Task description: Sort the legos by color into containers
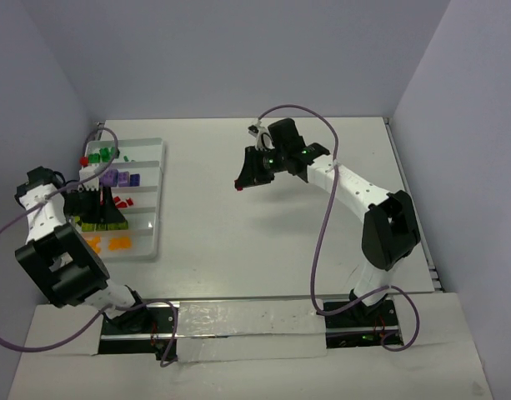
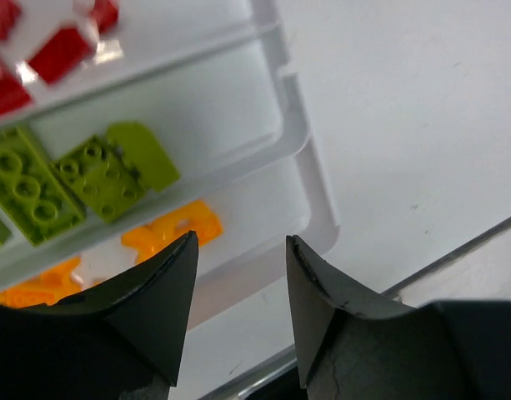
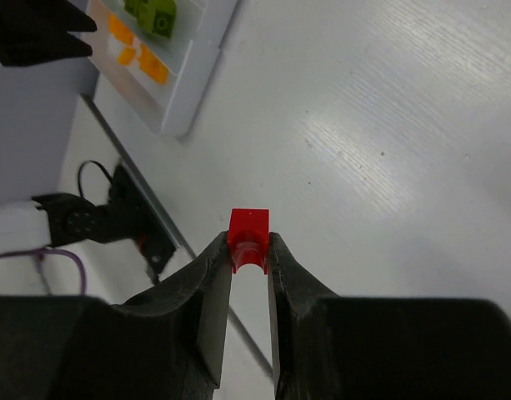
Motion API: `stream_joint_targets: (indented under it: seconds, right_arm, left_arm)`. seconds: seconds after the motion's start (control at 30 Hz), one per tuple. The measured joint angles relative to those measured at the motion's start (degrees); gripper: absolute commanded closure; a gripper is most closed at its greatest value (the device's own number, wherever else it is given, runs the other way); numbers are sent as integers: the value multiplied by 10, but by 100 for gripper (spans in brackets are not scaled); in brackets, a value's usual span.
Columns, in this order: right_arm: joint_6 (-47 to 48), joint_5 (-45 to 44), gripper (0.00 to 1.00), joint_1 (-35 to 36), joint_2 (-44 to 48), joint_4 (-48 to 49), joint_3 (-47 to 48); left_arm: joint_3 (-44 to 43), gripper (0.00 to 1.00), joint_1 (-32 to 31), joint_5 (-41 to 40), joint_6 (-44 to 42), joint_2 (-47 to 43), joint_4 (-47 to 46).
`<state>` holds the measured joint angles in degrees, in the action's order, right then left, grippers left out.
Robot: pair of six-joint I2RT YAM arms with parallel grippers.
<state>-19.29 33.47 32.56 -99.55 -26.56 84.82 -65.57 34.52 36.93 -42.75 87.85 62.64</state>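
The white tray of containers (image 1: 160, 179) lies at the left of the table, with the legos sorted in rows: dark green (image 1: 101, 155), purple (image 1: 122, 178), red (image 1: 124, 202), lime (image 1: 92, 225) and orange (image 1: 113, 244). My left gripper (image 1: 98, 218) hovers over the tray's near end. In the left wrist view it (image 2: 238, 240) stands open and empty above the tray's corner (image 2: 309, 158), with lime bricks (image 2: 97, 175) and orange bricks (image 2: 176, 229) beside it. My right gripper (image 1: 241, 185) hangs over mid-table, shut on a small red lego (image 3: 248, 225) at its fingertips (image 3: 248, 242).
Grey walls close in the table on the left, back and right. A metal strip (image 1: 238, 321) runs along the near edge between the arm bases. A purple cable (image 1: 322, 233) loops beside the right arm. The tray's near corner (image 3: 188, 75) shows in the right wrist view.
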Motion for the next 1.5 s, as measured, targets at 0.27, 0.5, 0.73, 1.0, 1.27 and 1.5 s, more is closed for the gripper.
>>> stream_joint_targets:
  seconds: [0.27,0.5,0.73,1.0,1.27,1.5]
  right_arm:
    - [-215,23,100,-39,0,79,-37]
    - [-378,112,100,-39,0,248,-84]
    - [-283,198,100,-34,7,299,-97]
    - [2,165,100,-13,34,181,-58]
    - [163,95,100,19,39,114,-38]
    - [222,68,100,50,40,89,-11]
  left_arm:
    - [-13,16,-180,90,212,-130,-138]
    - [21,26,-367,104,421,-197,-332]
    - [-10,31,-374,154,521,-108,-367]
    - [-7,25,-398,203,626,-105,-413]
    - [22,23,-435,199,710,-105,-444]
    - [34,26,-456,191,758,-96,-470]
